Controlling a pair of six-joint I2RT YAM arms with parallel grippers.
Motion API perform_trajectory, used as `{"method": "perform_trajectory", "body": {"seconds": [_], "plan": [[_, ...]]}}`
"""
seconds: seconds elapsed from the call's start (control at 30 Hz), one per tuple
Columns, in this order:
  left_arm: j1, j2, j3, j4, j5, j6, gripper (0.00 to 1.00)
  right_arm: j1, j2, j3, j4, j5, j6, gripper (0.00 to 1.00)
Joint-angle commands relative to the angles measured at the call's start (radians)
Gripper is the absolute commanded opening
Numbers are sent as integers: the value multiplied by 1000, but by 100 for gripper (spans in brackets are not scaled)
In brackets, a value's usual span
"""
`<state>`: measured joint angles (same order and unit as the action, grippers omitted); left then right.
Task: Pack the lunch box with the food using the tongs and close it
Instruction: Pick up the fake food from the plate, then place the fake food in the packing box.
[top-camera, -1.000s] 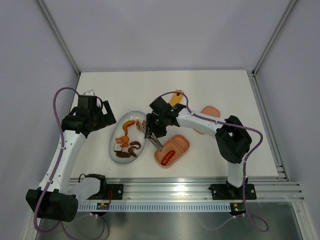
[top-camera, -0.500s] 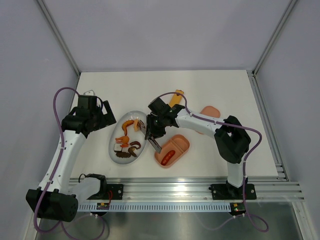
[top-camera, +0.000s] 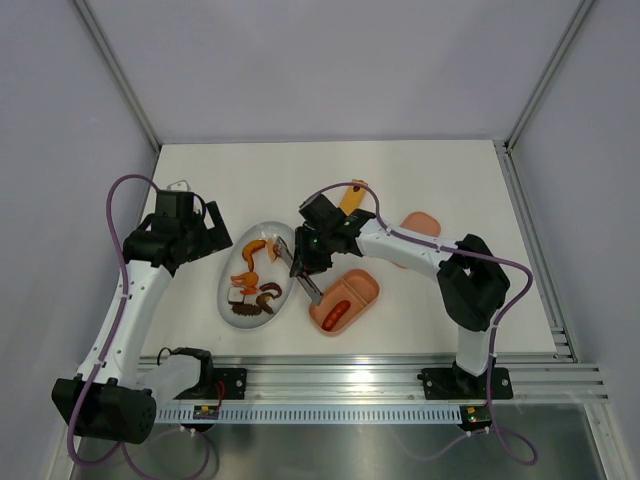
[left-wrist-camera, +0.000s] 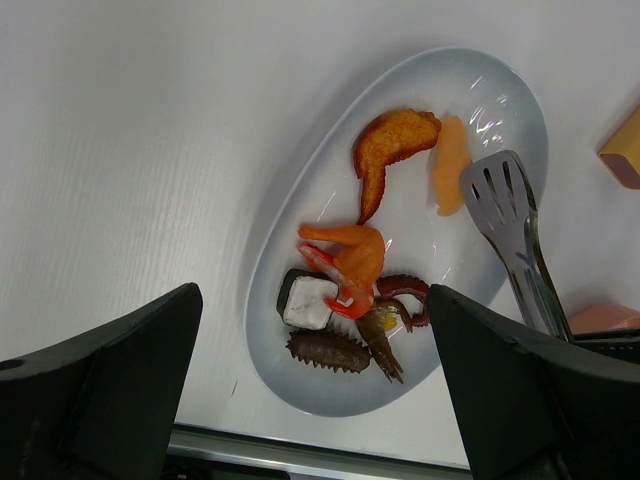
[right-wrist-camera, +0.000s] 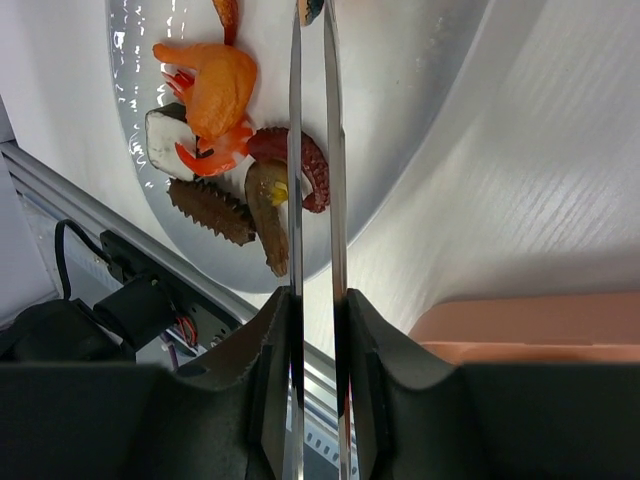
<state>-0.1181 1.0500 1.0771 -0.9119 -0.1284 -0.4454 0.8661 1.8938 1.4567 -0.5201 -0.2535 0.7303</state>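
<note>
- Nearest me, the lunch box (top-camera: 358, 288) sits open just right of the plate (left-wrist-camera: 480, 90), with a red sausage (top-camera: 337, 312) in its near end.
- My right gripper (right-wrist-camera: 318, 300) is clamped on the tongs (right-wrist-camera: 312, 150), pressing their arms almost together. Their tips reach over the plate's right end.
- The rest of the food (left-wrist-camera: 345, 255) lies on the plate.
- My left gripper (top-camera: 212, 238) hangs wide open above the plate's left side.
- Farther off, the lid (top-camera: 425, 220) lies partly hidden behind my right arm.

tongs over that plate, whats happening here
The right tool is squeezing the tongs, whose tips sit over the white plate beside a pale orange piece. Most food is on the plate; one red sausage lies in the lunch box. The left tool hovers open nearby.
</note>
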Motion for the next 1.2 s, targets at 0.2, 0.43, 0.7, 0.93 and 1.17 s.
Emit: {"method": "perform_trajectory", "body": {"seconds": [0.2, 0.43, 0.7, 0.93, 1.17], "plan": [[5, -12, -5, 31, 0, 8, 99, 10, -133, -30, 0, 16, 0, 0], [5, -15, -5, 31, 1, 8, 99, 11, -154, -32, -11, 22, -12, 0], [5, -18, -17, 39, 18, 5, 99, 10, -167, -32, -26, 30, -28, 0], [5, -24, -14, 36, 18, 7, 99, 10, -220, -10, -118, 69, -146, 0], [5, -21, -11, 39, 24, 5, 99, 4, -331, -41, -253, 117, -246, 0]]}}
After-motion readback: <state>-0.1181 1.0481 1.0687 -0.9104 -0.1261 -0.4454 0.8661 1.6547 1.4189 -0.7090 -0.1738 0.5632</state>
